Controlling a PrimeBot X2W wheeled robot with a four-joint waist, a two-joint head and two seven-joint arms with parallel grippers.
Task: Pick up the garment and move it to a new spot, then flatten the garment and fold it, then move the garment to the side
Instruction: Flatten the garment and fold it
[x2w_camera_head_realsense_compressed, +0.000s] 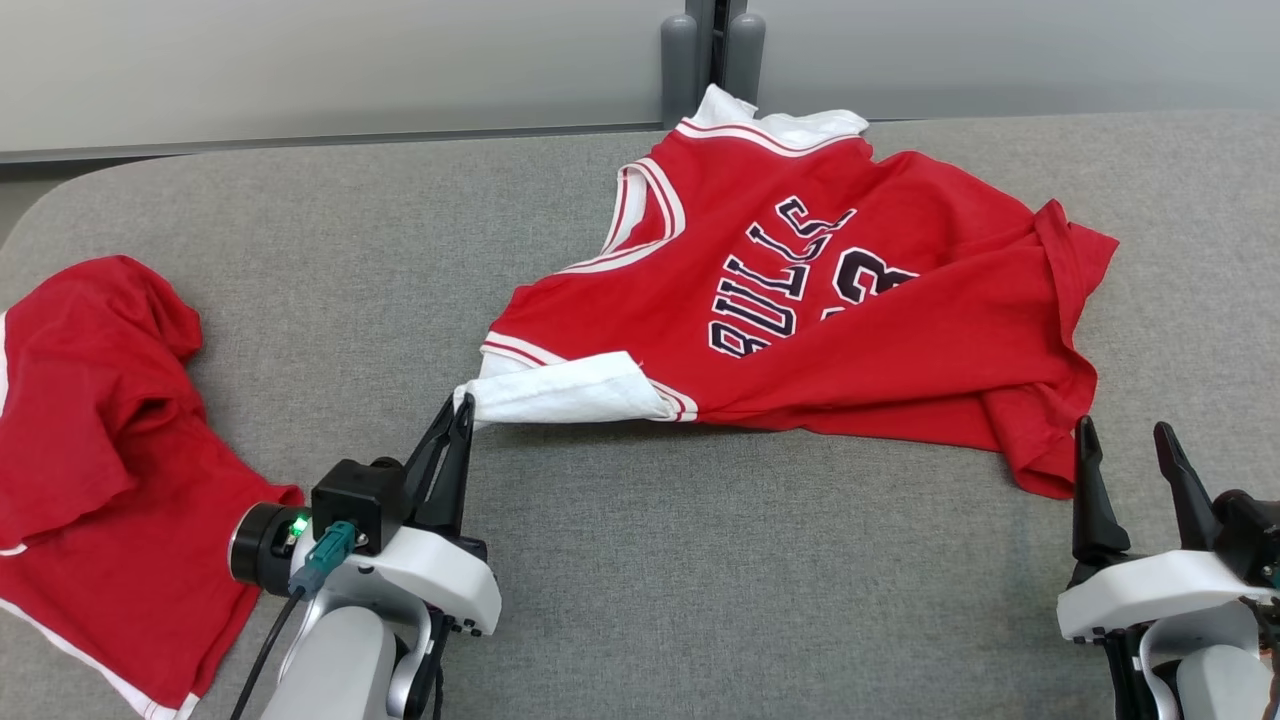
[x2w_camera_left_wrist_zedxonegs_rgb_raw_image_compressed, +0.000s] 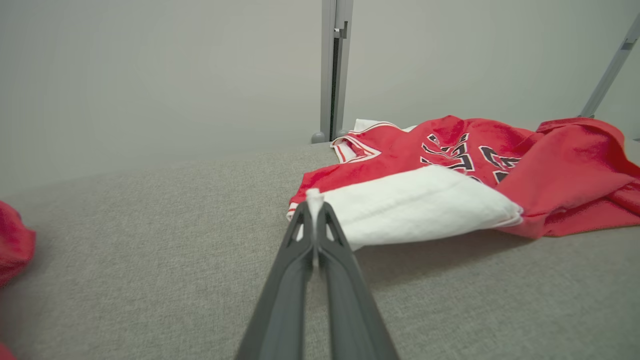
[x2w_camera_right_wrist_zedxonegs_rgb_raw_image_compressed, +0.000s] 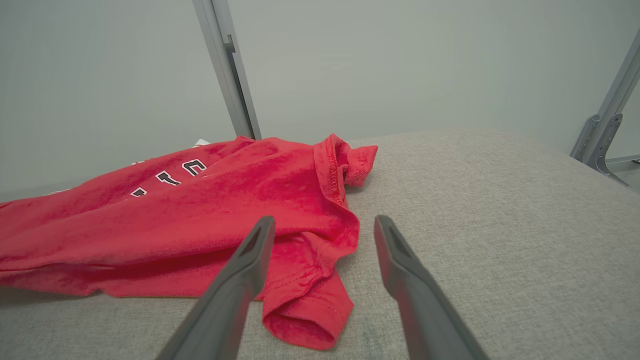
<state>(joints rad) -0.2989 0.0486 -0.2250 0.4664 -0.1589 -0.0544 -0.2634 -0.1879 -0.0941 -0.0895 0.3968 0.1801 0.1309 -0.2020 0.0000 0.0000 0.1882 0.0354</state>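
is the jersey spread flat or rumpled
Rumpled: the jersey lies creased, right side bunched, white corner turned over in the shut left gripper.

text: "BULLS" | on: red jersey (x2w_camera_head_realsense_compressed: 850, 350) front | number beside it: partly folded under, unreadable

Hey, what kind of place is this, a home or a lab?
Probably a lab or test bench, not a home: a grey fabric-covered table, bare pale partition panels joined by a metal post, and a red jersey spread on it.
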